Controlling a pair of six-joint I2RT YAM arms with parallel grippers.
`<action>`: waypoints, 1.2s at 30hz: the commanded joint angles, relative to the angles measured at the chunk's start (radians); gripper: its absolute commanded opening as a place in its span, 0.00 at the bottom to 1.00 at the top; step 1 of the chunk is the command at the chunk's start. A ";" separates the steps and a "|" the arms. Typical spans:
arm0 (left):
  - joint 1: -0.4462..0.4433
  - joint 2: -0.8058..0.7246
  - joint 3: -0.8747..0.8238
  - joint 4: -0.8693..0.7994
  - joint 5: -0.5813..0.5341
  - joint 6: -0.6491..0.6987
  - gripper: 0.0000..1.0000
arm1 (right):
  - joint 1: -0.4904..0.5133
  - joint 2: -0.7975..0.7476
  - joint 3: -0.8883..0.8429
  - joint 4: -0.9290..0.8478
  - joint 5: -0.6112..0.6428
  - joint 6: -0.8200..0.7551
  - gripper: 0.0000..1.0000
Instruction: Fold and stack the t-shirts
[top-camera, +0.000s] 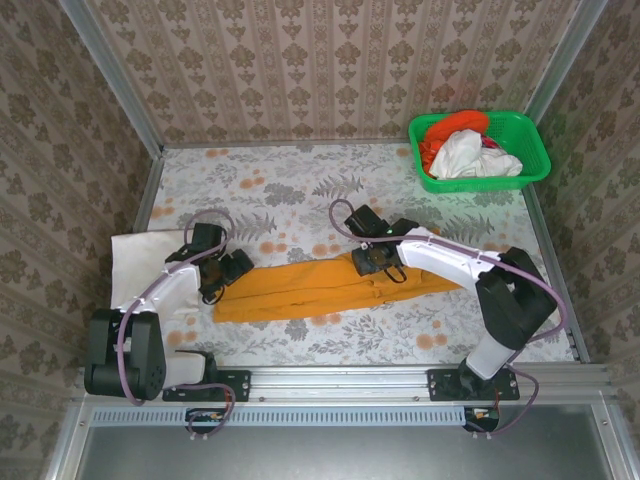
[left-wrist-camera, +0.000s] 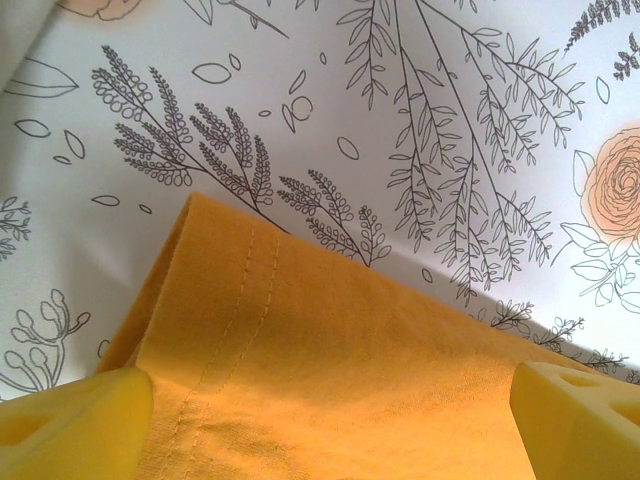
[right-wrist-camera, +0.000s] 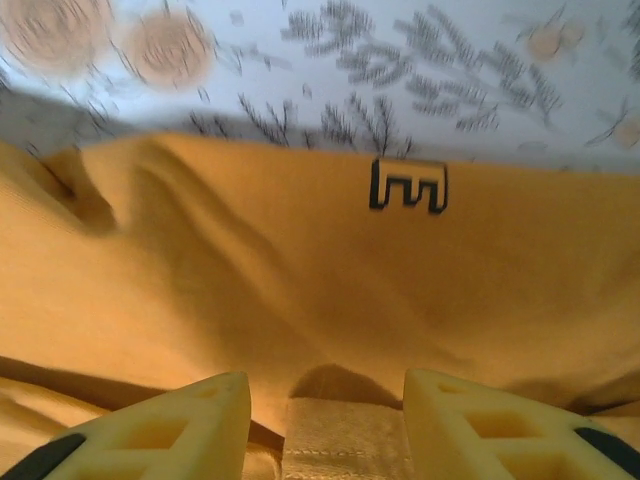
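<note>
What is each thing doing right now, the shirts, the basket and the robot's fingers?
orange t-shirt, folded into a long strip, lying flat.
white t-shirt, spread flat at the left.
green basket, upright, holding crumpled shirts.
left fingers, wide open.
right fingers, apart over the orange t-shirt.

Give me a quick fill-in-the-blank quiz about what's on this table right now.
The basket in the far right corner is ___.
In it, the shirt beside the red-orange shirt is ___.
The long folded t-shirt between the arms is ___.
The left pincer, jaws open, is at that t-shirt's ___ end.
Missing words: green; white; orange; left.
</note>
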 joint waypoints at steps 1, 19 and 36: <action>0.008 -0.001 -0.002 -0.003 0.001 0.020 0.93 | 0.004 0.037 -0.012 -0.053 -0.006 0.012 0.38; 0.012 -0.005 -0.002 0.001 0.003 0.025 0.93 | -0.004 0.078 0.014 -0.109 -0.061 -0.021 0.28; 0.015 0.006 0.001 0.010 0.006 0.026 0.93 | -0.005 -0.056 0.063 -0.063 -0.005 -0.026 0.00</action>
